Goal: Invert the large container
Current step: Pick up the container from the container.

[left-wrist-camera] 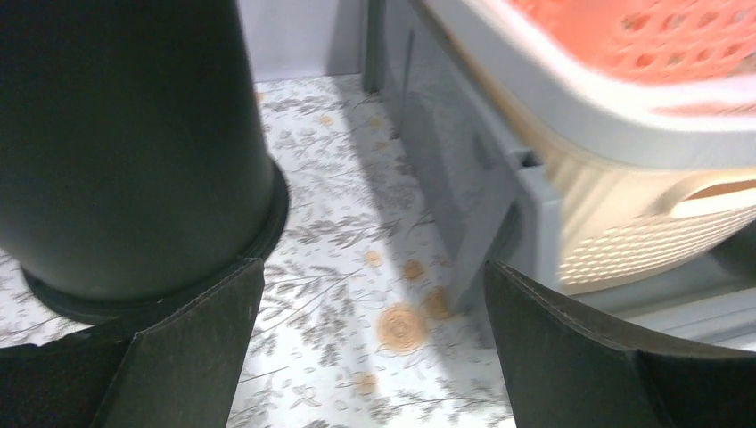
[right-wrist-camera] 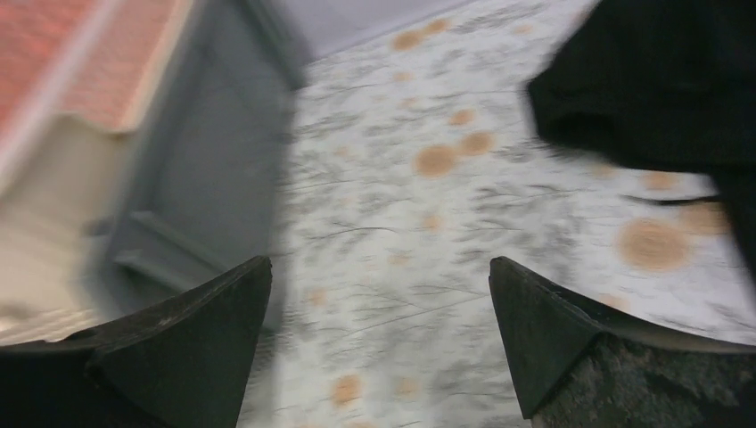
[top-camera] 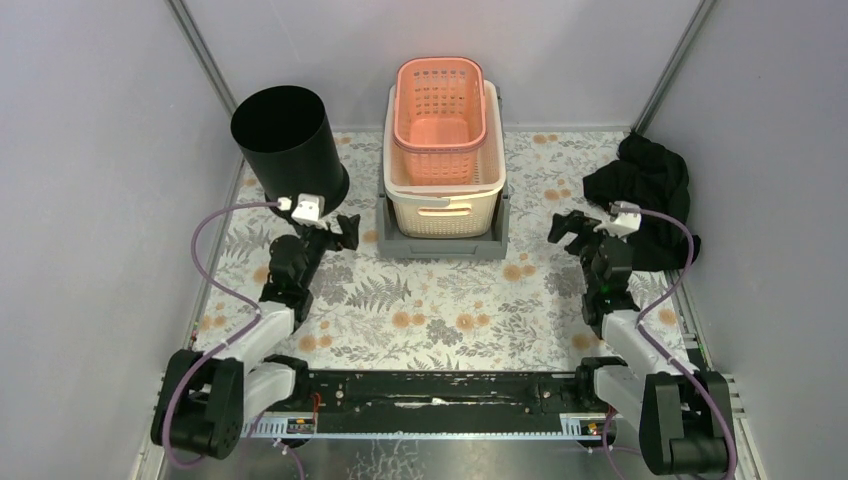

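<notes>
The large container [top-camera: 290, 140] is a black round bin standing upright at the far left, its mouth facing up. In the left wrist view its wall [left-wrist-camera: 125, 143] fills the left side, with its base rim on the mat. My left gripper [top-camera: 335, 235] hangs low just right of the bin's base, open, with only mat between its fingers [left-wrist-camera: 374, 303]. Its left finger [left-wrist-camera: 196, 339] is close beside the base rim. My right gripper [top-camera: 568, 228] is open over the mat [right-wrist-camera: 379, 294] on the right, holding nothing.
A pink basket [top-camera: 440, 105] sits inside a cream basket [top-camera: 445, 205], which rests in a grey tray [top-camera: 440, 245] at the back centre. A black cloth [top-camera: 650, 195] lies heaped at the right wall. Grey walls close in both sides.
</notes>
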Tool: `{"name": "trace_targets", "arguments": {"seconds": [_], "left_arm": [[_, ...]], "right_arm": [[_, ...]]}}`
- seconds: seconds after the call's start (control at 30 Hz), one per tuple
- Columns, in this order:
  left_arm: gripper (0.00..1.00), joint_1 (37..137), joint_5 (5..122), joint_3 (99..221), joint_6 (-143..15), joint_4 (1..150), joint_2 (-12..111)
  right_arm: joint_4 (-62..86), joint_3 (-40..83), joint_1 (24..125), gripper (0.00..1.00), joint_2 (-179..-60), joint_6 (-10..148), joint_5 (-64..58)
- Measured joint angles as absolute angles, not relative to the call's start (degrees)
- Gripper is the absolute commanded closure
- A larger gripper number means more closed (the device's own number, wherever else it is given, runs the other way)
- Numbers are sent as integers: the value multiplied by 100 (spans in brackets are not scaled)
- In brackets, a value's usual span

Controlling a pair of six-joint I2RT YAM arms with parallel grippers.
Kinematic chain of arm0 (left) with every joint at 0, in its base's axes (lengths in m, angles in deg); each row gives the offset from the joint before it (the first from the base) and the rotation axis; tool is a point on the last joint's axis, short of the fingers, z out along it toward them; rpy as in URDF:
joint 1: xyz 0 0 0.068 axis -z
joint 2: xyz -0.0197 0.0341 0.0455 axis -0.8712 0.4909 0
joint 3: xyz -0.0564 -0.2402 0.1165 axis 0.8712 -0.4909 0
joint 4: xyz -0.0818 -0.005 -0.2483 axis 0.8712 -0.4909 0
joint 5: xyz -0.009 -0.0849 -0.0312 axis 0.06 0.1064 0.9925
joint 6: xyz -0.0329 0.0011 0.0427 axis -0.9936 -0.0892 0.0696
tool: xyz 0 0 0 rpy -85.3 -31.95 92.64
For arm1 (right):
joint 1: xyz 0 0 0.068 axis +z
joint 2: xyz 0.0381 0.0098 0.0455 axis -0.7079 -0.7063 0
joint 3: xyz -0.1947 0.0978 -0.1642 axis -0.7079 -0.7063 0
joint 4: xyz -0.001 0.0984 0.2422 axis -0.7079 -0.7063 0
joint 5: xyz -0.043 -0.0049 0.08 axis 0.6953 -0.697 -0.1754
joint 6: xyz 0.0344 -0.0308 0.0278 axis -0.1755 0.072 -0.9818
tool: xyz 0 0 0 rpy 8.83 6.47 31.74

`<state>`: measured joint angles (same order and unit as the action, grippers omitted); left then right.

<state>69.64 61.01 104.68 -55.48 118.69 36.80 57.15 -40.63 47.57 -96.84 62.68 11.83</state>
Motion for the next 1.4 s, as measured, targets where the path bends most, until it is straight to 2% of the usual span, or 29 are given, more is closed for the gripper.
{"name": "trace_targets", "arguments": {"seconds": [0.23, 0.37, 0.6, 0.8, 0.93, 1.03, 1.13, 1.2, 1.4], "left_arm": [[0, 7829, 6076, 11452, -6035, 10509, 2825], [0, 8008, 6494, 12011, -6380, 10037, 2375], [0, 8011, 6638, 12656, -7679, 9069, 1874], [0, 8013, 6806, 12820, -8063, 8400, 1376], [0, 8013, 6979, 12894, -8232, 8022, 1219], [0, 8013, 7206, 13233, -8350, 7598, 1512], [0, 8013, 7552, 13576, -8369, 7307, 1929], [0, 8013, 7685, 13624, -8378, 7121, 2106], [0, 8013, 7436, 13476, -8588, 6702, 1850]], "right_arm": [[3969, -2594, 4799, 1, -9477, 4603, -924], [3149, -1989, 4844, 1, -9300, 4019, -1735], [1346, -638, 4847, 1, -9815, 4059, -3134], [1770, -1093, 4844, 1, -10025, 3536, -4404], [3545, -2000, 4838, 1, -10537, 2227, -5213], [4596, -2369, 4838, 1, -10959, 1390, -5545], [4620, -2328, 4838, 1, -10935, 1361, -5676], [3735, -2009, 4838, 1, -10736, 1960, -5554], [1018, -767, 4838, 1, -9909, 3919, -4205]]}}
